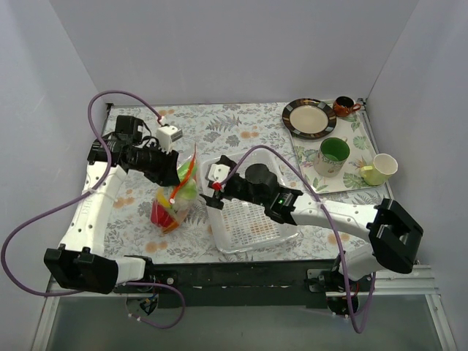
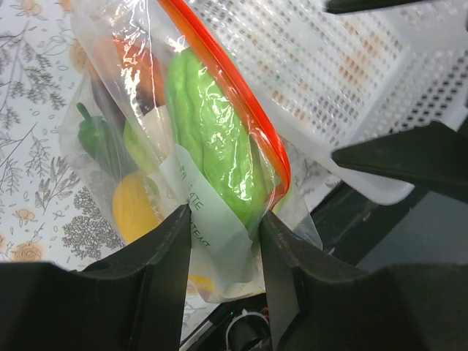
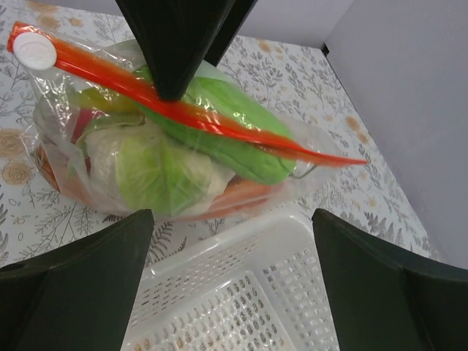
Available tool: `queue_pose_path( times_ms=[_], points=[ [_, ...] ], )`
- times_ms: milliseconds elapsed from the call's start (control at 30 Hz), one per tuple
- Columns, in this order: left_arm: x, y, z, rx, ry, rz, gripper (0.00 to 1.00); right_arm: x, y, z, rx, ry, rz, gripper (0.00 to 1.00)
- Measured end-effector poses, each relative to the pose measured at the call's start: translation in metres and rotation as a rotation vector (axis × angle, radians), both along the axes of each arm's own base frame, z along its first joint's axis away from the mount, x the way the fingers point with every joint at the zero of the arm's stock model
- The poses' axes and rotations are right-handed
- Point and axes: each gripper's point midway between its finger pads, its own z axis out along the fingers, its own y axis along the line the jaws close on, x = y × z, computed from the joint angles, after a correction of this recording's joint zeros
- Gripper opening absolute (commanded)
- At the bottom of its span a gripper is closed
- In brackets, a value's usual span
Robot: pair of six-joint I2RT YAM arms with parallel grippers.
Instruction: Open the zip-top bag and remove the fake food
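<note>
Left end effector (image 1: 175, 174): narrow, pinched on the zip-top bag (image 1: 175, 201) at its orange zip strip (image 3: 219, 121), holding the mouth edge uppermost. The left wrist view shows plastic and a paper label caught between the fingers (image 2: 172, 256). The bag hangs or rests over the worktop (image 1: 241, 121), I cannot tell which, just left of the white perforated tray (image 1: 252, 223).

Right end effector (image 3: 230, 219): wide, holding nothing, above the tray rim and facing the bag's side, near but apart.

Key relation: the strip's long axis runs across the right end effector's line of approach. The white slider (image 3: 33, 50) sits at the strip's left end in that view, and the left grip is nearer that end.

Fake food (image 1: 164, 212): all inside. The cucumber (image 2: 212, 139) lies along under the strip, the cabbage (image 3: 157, 172) below it. The mouth looks shut.

Judgement: the right arm is the 1 free to work the strip, but reaching the slider means passing the left fingers.

Room: the tray rim crowds the right side. The plate (image 1: 309, 118) and green cup (image 1: 334, 155) are well apart.
</note>
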Motion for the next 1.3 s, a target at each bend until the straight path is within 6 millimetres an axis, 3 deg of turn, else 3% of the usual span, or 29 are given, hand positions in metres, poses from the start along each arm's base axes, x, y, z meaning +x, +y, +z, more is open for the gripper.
queue_pose_path(
  times_ms=[267, 500, 600, 733, 800, 867, 900, 933, 967, 1000, 1067, 1167, 1300],
  points=[
    [-0.03, -0.006, 0.007, -0.022, -0.01, -0.162, 0.01, -0.011, 0.028, 0.021, 0.022, -0.133, 0.158, 0.98],
    [-0.036, -0.005, 0.01, -0.015, -0.046, -0.211, 0.03, -0.031, 0.047, 0.044, 0.031, -0.23, 0.273, 0.98],
    [-0.037, -0.006, 0.01, -0.019, -0.047, -0.219, 0.02, -0.037, 0.054, 0.039, 0.014, -0.236, 0.314, 0.84],
    [-0.037, -0.006, 0.01, -0.019, -0.051, -0.224, 0.01, -0.039, 0.061, 0.023, -0.039, -0.214, 0.356, 0.5],
    [-0.036, -0.006, 0.011, -0.015, -0.059, -0.226, 0.01, -0.04, 0.064, 0.018, -0.061, -0.202, 0.378, 0.39],
    [-0.036, -0.003, 0.011, -0.001, -0.066, -0.222, 0.02, -0.04, 0.068, 0.018, -0.075, -0.203, 0.391, 0.19],
    [-0.034, 0.0, 0.011, 0.01, -0.076, -0.217, 0.07, -0.041, 0.07, 0.019, -0.087, -0.198, 0.404, 0.13],
    [-0.032, 0.001, 0.012, 0.013, -0.087, -0.211, 0.37, -0.042, 0.072, 0.018, -0.102, -0.19, 0.413, 0.04],
    [-0.031, 0.002, 0.014, 0.017, -0.096, -0.208, 0.62, -0.042, 0.073, 0.017, -0.115, -0.184, 0.419, 0.03],
    [-0.031, 0.002, 0.016, 0.015, -0.102, -0.209, 0.77, -0.041, 0.075, 0.015, -0.13, -0.175, 0.422, 0.02],
    [-0.033, -0.003, 0.023, -0.008, -0.118, -0.224, 0.83, -0.039, 0.078, 0.01, -0.15, -0.166, 0.423, 0.01],
    [-0.032, -0.008, 0.039, -0.038, -0.149, -0.227, 0.85, -0.038, 0.076, -0.006, -0.195, -0.139, 0.426, 0.01],
    [-0.027, -0.011, 0.062, -0.053, -0.213, -0.227, 0.86, -0.034, 0.074, -0.009, -0.205, -0.135, 0.408, 0.01]
  ],
)
